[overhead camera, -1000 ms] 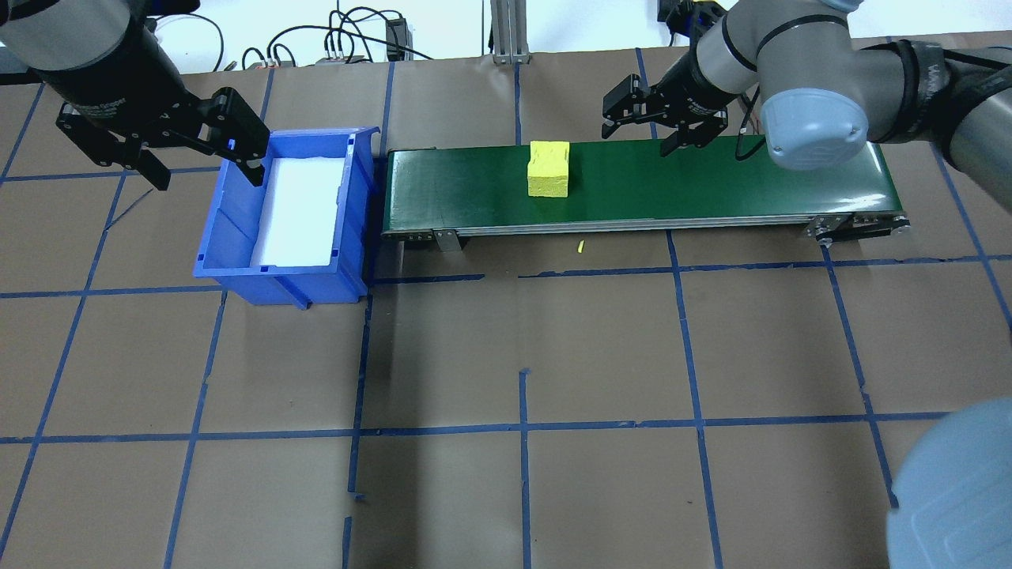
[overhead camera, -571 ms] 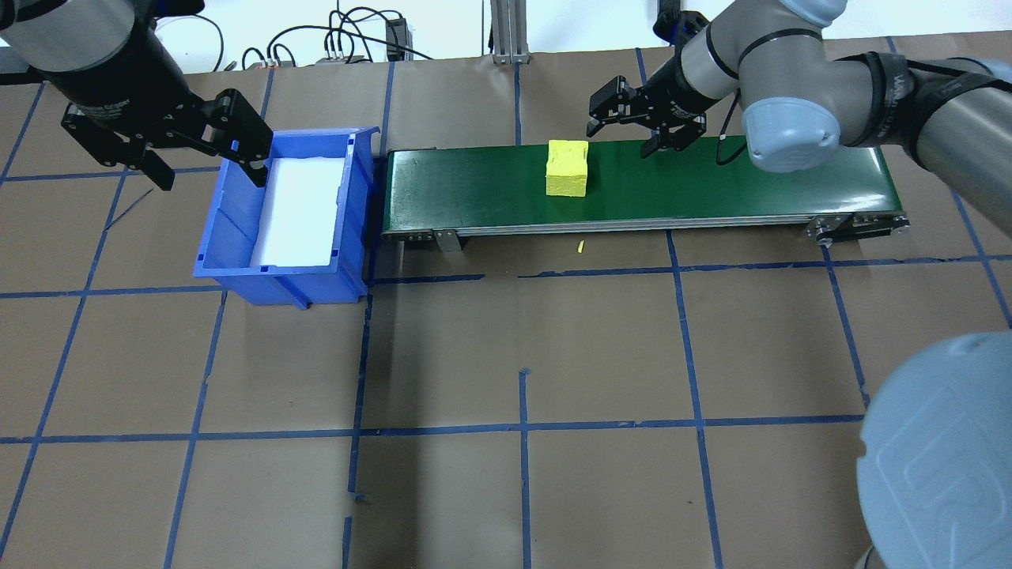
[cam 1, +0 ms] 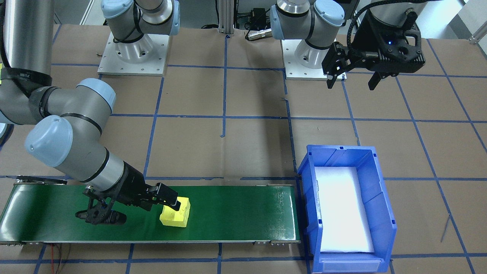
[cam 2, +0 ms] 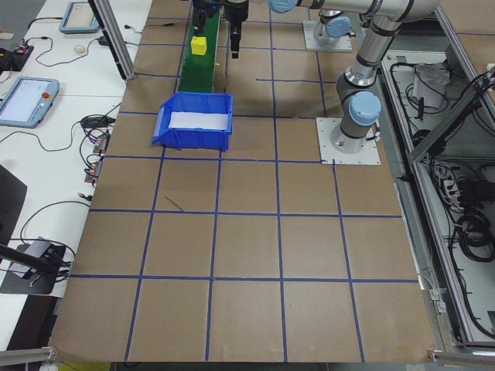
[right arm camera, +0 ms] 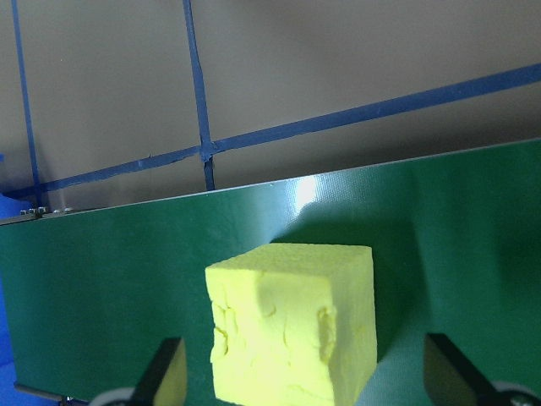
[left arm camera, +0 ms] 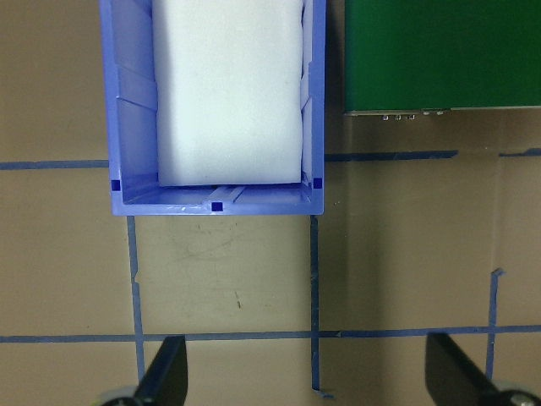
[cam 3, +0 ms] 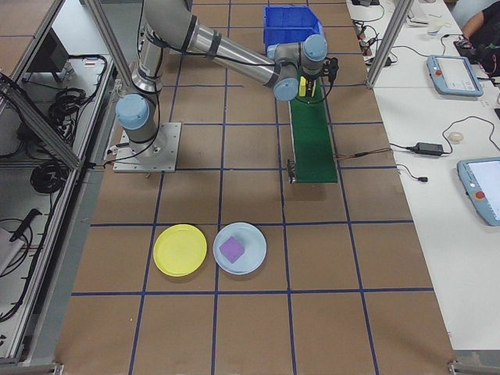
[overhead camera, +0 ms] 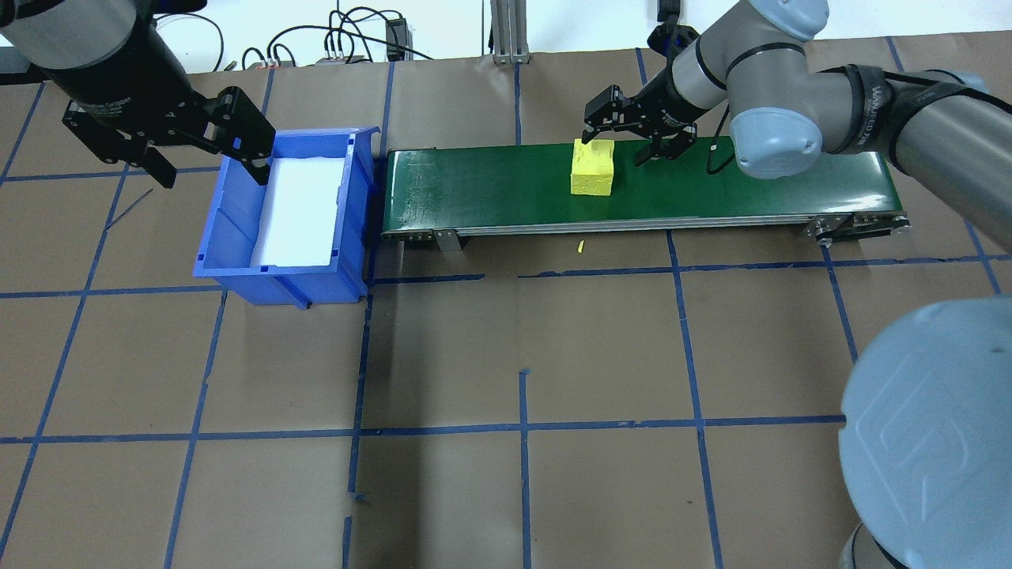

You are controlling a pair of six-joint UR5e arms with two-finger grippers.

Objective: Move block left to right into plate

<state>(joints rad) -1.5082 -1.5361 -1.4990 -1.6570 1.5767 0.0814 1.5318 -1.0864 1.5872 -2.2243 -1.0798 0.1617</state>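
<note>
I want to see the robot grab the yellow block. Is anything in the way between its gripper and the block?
Nothing visible is in the way. The right gripper is open and right at the yellow block on the green belt, and its wrist view shows the block lying between the fingers, not yet squeezed.

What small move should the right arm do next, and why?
Probably lower the right gripper a little further around the yellow block, then close. Its fingers are open on either side of the block on the green belt, not gripping it yet.
</note>
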